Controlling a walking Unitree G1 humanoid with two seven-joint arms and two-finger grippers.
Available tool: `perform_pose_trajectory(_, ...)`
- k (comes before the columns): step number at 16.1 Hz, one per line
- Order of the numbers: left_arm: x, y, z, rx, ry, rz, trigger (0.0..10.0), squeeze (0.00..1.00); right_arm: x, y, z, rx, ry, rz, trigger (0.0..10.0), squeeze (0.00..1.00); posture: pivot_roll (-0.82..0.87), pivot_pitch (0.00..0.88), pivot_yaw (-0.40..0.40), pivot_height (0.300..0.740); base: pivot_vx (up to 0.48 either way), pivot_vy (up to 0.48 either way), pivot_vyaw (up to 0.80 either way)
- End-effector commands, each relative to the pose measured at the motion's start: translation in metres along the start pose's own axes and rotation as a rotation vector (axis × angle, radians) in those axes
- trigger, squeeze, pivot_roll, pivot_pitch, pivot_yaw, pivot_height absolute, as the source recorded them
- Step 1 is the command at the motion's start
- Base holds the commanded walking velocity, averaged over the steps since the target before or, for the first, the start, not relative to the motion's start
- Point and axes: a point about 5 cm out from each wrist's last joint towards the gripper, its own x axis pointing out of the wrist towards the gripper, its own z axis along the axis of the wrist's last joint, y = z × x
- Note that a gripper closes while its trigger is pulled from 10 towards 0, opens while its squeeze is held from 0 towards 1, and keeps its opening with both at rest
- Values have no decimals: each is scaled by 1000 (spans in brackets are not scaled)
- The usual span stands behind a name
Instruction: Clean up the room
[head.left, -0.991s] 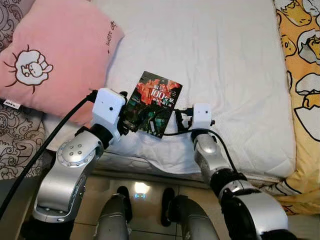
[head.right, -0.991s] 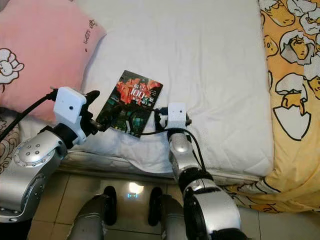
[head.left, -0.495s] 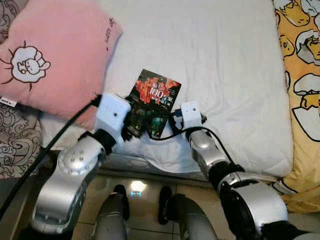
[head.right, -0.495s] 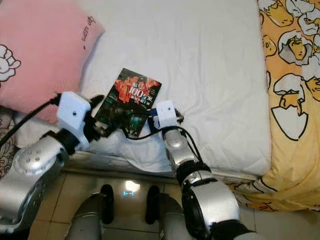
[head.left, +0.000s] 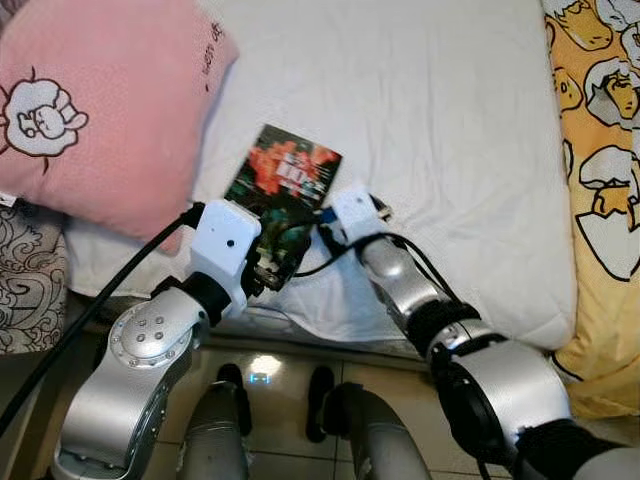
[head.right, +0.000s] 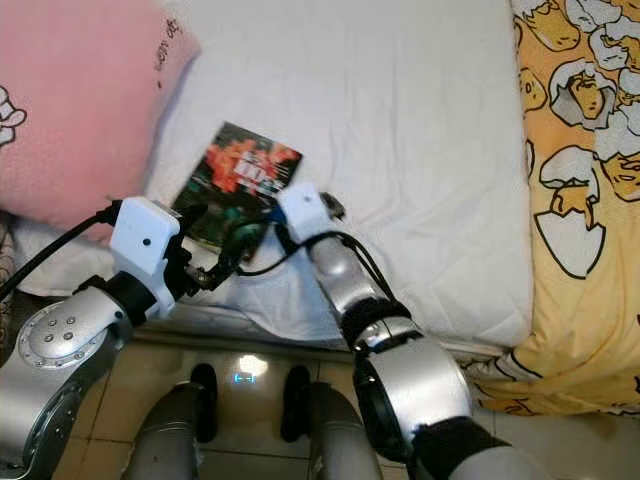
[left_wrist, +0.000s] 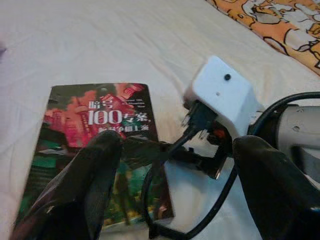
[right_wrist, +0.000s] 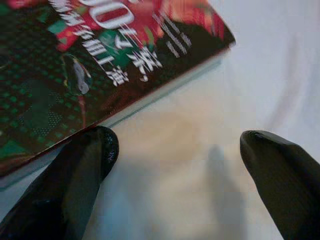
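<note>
A paperback book (head.left: 288, 168) with a dark red and green cover lies flat on the white bedding (head.left: 420, 110), near its front edge. My left gripper (head.left: 272, 266) is open at the book's near end; in the left wrist view one finger (left_wrist: 85, 185) lies over the cover (left_wrist: 95, 125) and the other is off to the side. My right gripper (head.left: 318, 222) is open at the book's near right edge. In the right wrist view one finger (right_wrist: 85, 165) sits against the book's edge (right_wrist: 90, 65) and the other hovers over bare sheet. Nothing is gripped.
A pink pillow (head.left: 95, 110) with a sheep drawing lies left of the book. A yellow cartoon-print blanket (head.left: 600, 150) covers the right side. A patterned grey cover (head.left: 30, 270) hangs at far left. Tiled floor (head.left: 270, 375) and my feet are below the bed edge.
My right gripper has swung left across the sheet to the book's near right edge. The left gripper stays at the book's near end. The whole view has shifted slightly.
</note>
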Motion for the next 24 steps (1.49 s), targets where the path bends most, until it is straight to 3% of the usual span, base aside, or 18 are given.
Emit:
perform_pose_trajectory(1, -3, -7, 1, -2, -2, -13, 10000, 0, 0, 4, 1, -36, -9, 21, 10000, 0, 438, 381, -211, 740, 0, 0, 0)
perform_pose_trajectory(4, -2, -8, 1, -4, -1, -1, 10000, 0, 3, -2, 14, -163, -55, 5, 10000, 0, 436, 381, -219, 740, 0, 0, 0)
perform_pose_trajectory(7, -2, -9, 1, -8, 0, 3, 10000, 0, 2, -15, 8, -319, -28, -34, 10000, 0, 432, 381, -222, 740, 0, 0, 0)
perform_pose_trajectory(10, -1, -10, 0, -12, 2, 5, 10000, 0, -1, -23, -2, -340, -7, -54, 10000, 0, 414, 379, -226, 740, 0, 0, 0)
perform_pose_trajectory(13, 4, -10, -1, -23, -7, 9, 10000, 0, -4, -37, -10, -210, 6, -146, 10000, 0, 392, 365, -231, 740, 0, 0, 0)
perform_pose_trajectory(16, 18, -8, -6, 7, -49, 50, 10000, 0, -20, -58, -35, 213, -16, -308, 10000, 0, 327, 286, -242, 740, 0, 0, 0)
perform_pose_trajectory(17, 23, -5, -10, 12, -51, 85, 10000, 0, -25, -64, -41, 290, -36, -343, 10000, 0, 302, 268, -239, 740, 0, 0, 0)
perform_pose_trajectory(19, 35, 5, -19, 19, -46, 132, 10000, 0, -35, -75, -47, 322, -91, -405, 10000, 0, 253, 227, -220, 740, 0, 0, 0)
perform_pose_trajectory(20, 53, 17, -28, 48, -38, 170, 10000, 0, -54, -82, -57, 300, -142, -470, 10000, 0, 222, 210, -204, 740, 0, 0, 0)
perform_pose_trajectory(22, 92, 33, -41, 95, -9, 155, 10000, 0, -100, -73, -88, 281, -109, -516, 10000, 0, 125, 192, -160, 740, 0, 0, 0)
perform_pose_trajectory(24, 113, 33, -42, 122, 14, 127, 10000, 0, -123, -61, -106, 287, -54, -506, 10000, 0, 83, 190, -137, 740, 0, 0, 0)
